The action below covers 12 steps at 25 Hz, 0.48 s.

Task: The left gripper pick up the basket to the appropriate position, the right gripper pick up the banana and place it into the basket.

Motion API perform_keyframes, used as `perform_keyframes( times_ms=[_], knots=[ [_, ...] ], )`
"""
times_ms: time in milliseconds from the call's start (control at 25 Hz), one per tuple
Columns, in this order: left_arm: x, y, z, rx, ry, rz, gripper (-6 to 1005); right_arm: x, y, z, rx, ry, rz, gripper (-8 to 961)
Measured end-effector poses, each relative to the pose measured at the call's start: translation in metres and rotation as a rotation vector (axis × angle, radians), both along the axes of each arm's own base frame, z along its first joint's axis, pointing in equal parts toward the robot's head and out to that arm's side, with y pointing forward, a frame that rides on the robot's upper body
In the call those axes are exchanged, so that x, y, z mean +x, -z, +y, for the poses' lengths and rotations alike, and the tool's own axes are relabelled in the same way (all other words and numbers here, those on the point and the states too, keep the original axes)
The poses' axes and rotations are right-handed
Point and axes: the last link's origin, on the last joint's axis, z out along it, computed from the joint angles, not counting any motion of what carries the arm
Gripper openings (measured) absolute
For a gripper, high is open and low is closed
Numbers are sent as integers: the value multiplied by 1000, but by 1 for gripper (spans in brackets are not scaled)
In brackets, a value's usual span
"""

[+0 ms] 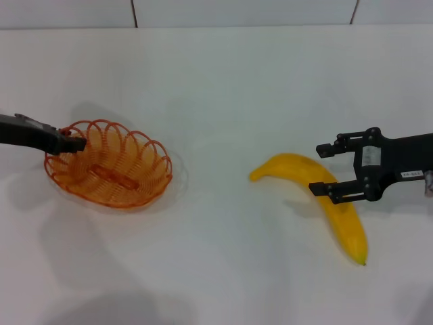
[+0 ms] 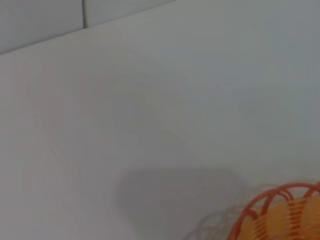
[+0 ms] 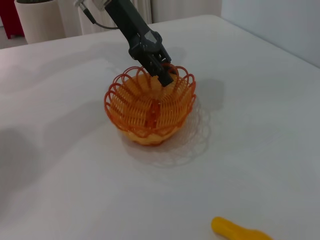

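Orange looped wire makes up the basket [image 1: 108, 164], which is sitting on the white table [image 1: 223, 88] with its scalloped rim facing up and nothing inside it. The left gripper [image 1: 76, 143] is reaching in from the robot's left and is meeting the basket at the rim nearest its arm; in the right wrist view its black tip [image 3: 162, 75] is pressing right at the rim's top edge and is still closing on the wire there, though the fingers themselves are too dark to separate. The left wrist view is catching only a corner of the basket [image 2: 280, 215] and a grey shadow on the table. Well apart from the basket, toward the robot's right, the banana [image 1: 325, 203] is lying flat on the table, its dark tip pointing toward the robot and its stem end pointing toward the basket. The right gripper [image 1: 329, 169] is hovering over the banana's middle with its two black fingers spread wide, one finger lying across the fruit and the other just beyond it. A tiled wall [image 1: 243, 12] is running along the table's far edge.
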Motion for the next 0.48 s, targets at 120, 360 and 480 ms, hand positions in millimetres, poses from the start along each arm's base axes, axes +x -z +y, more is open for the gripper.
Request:
perform_keyframes(
  times_ms=[120,360,480],
  knots=[
    [1,1,0,-7,5,6,540,-1,0,0,-3,-1,1,753],
    [2,3,-1,-21,13,14,184,-3,3,1,-15,-7,-4,753],
    [2,3,-1,-21,13,12,107,-3,3,1,-15,-6,-3,753]
  ],
)
